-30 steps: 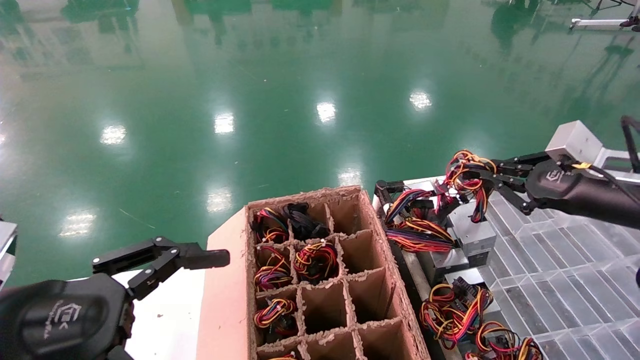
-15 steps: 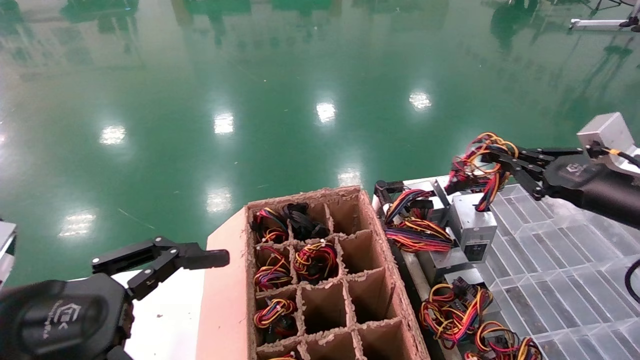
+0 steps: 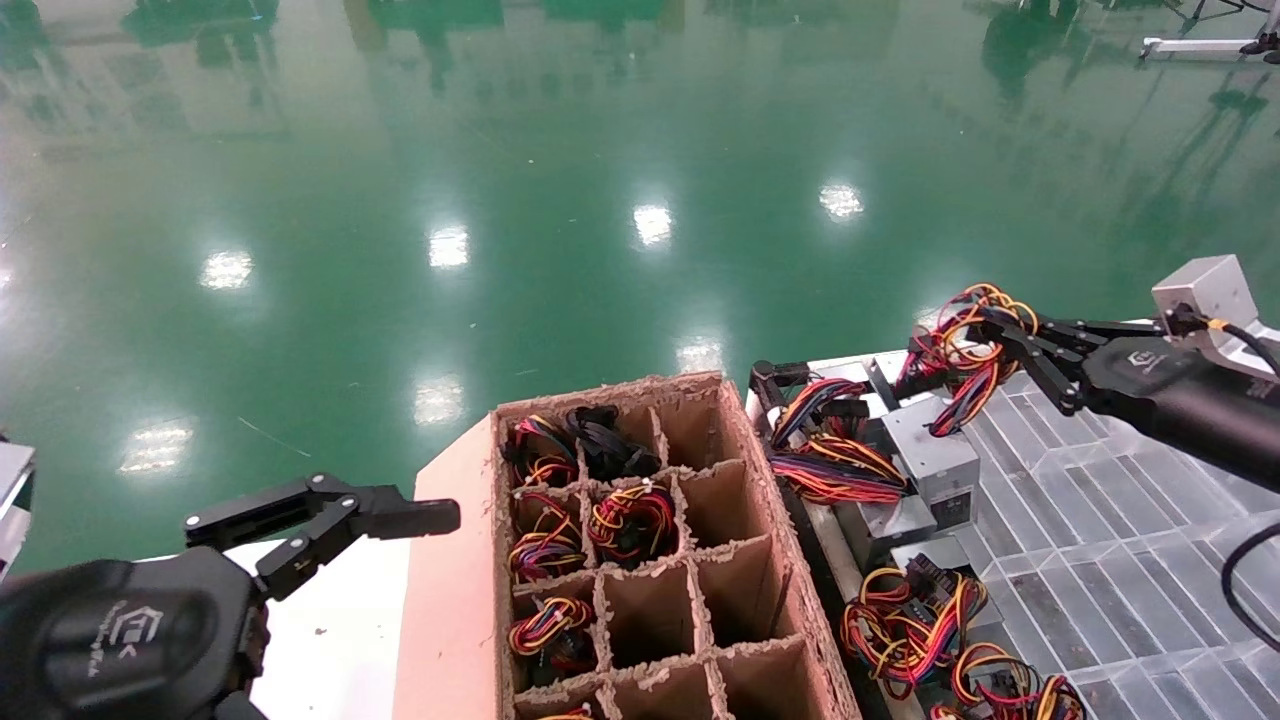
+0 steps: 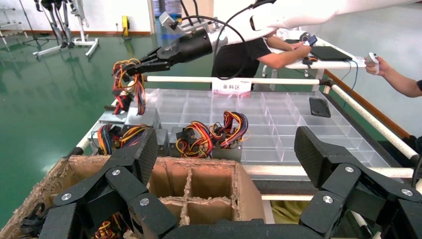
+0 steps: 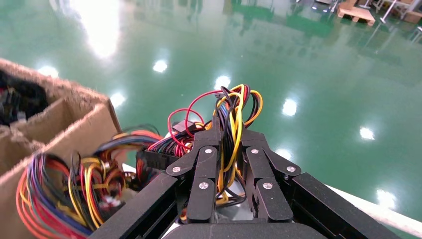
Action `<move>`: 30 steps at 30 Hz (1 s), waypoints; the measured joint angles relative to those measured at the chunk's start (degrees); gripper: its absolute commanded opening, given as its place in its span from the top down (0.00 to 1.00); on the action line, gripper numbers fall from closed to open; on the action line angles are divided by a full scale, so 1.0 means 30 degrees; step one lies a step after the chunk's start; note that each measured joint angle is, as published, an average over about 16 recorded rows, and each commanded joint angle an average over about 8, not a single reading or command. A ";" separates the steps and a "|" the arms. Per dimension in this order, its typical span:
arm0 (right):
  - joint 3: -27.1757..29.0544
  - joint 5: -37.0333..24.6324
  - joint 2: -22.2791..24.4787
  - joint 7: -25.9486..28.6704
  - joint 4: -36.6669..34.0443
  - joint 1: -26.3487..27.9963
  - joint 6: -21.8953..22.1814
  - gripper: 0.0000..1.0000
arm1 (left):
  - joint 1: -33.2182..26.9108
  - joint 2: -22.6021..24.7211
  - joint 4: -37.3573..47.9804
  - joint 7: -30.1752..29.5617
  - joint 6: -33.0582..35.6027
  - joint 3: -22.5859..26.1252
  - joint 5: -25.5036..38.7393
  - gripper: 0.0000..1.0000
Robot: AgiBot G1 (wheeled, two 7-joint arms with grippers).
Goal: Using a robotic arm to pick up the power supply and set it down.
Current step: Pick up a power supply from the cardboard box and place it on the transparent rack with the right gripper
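The power supply is a small grey metal box at the tray's far-left corner, hanging tilted from its red, yellow and black wire bundle. My right gripper is shut on that bundle above the box. In the right wrist view the wires run up between the closed fingers of the right gripper. The left wrist view shows the same box under the right gripper, touching neighbouring units. My left gripper is parked low at the left, open and holding nothing.
A brown cardboard divider box stands in the middle, with wired units in several cells. Other power supplies lie along the left side of the clear compartment tray. People sit at a table beyond it. Green floor lies ahead.
The right gripper has pulled the wire bundle to the right. The grey box tipped upward half a second ago and now hangs slightly lower. The left arm has not moved.
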 measured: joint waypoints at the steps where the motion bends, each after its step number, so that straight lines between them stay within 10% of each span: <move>1: 0.0069 0.0099 -0.0060 0.0062 -0.0051 -0.0043 0.0079 1.00 | 0.0000 0.0000 0.0000 0.0000 0.0000 0.0000 0.0000 0.00; 30: 0.1776 0.2515 -0.1822 0.2964 -0.0850 -0.1426 0.1146 1.00 | -0.0002 -0.0003 0.0000 0.0004 -0.0004 0.0009 -0.0006 0.00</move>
